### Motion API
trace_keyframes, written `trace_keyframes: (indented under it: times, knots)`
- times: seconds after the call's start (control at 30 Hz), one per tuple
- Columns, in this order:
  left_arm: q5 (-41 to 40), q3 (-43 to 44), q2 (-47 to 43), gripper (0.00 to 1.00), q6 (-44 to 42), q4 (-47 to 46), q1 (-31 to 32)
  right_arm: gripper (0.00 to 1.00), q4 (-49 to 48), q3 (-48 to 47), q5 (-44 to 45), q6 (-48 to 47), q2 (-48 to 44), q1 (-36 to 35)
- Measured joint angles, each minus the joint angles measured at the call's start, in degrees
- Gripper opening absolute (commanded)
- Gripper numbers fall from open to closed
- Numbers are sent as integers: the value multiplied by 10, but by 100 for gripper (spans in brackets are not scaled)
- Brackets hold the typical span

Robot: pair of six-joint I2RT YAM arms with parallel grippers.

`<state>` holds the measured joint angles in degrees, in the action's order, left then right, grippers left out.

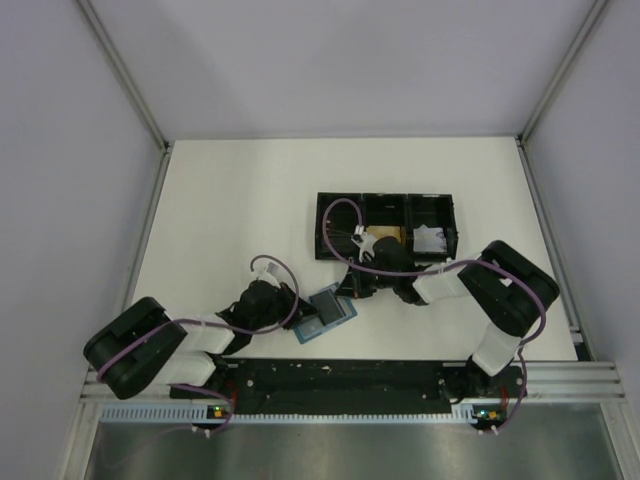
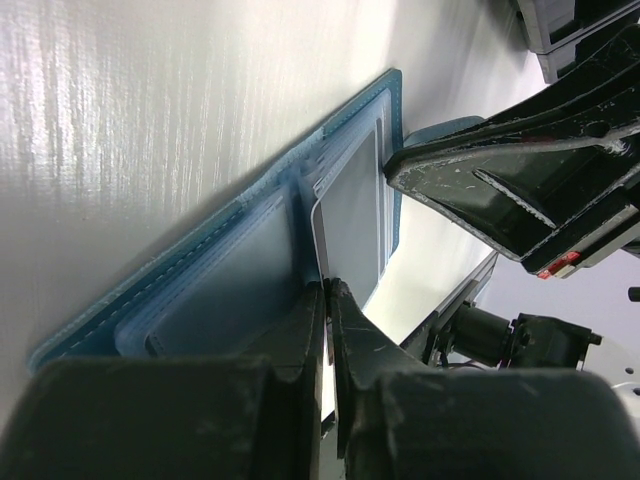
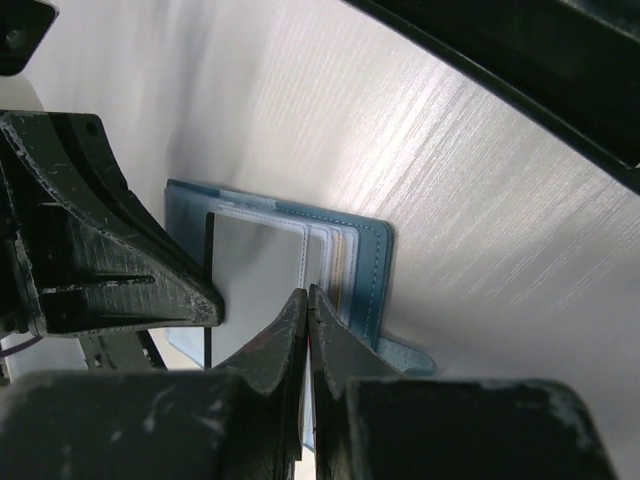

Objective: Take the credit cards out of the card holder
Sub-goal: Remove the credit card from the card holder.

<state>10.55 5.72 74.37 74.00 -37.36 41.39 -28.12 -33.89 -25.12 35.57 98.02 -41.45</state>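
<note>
Top external view: the white tabletop [image 1: 230,200] carries everything, and both arms reach in from its near edge. The left arm [image 1: 150,350] lies low along that edge from the near-left corner, folded and pointing right. The right arm [image 1: 510,290] rises close to the right edge, bends at the elbow and stretches leftward toward the middle, so the two sets of fingers meet over one spot from opposite sides.

The black tray [image 1: 385,196] sits about mid-tabletop, a little toward the right edge. An orange-gold card [image 1: 384,237] shows in its middle compartment, partly under the right arm, and a white wad [image 1: 430,240] lies in its right one, so I judge the tray to be where cards go. The holder [image 1: 325,312] lies open close to the near edge, roughly midway between the left and right edges, apart from the tray.

The left fingers [image 2: 300,340] are pressed together at the holder's fold, clamping a thin leaf edge. That grip looks meant to pin the holder while the other arm pulls. The right fingers [image 3: 270,345] are fully closed on what I take for a pale card [image 3: 260,265] standing out of the slots. Whether it is a card or a pocket flap is not sure. The opposed approach lets the pull run away from the anchor
</note>
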Motion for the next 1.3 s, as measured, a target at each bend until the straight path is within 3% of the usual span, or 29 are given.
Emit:
trace_keyframes:
  times: [0.1,0.23,1.17,1.3]
  knots:
    - [0,0,0,0,0,0,0,8,-5,1,-4,0,0,0]
    - [1,-4,2,0,0,-13,0,16,-11,1,-19,2,0,0]
    - [1,-26,11,0,-27,-128,0,27,-102,42,-118,52,8,24]
    - [1,-27,12,0,-30,-132,0,21,-113,42,-123,57,14,25]
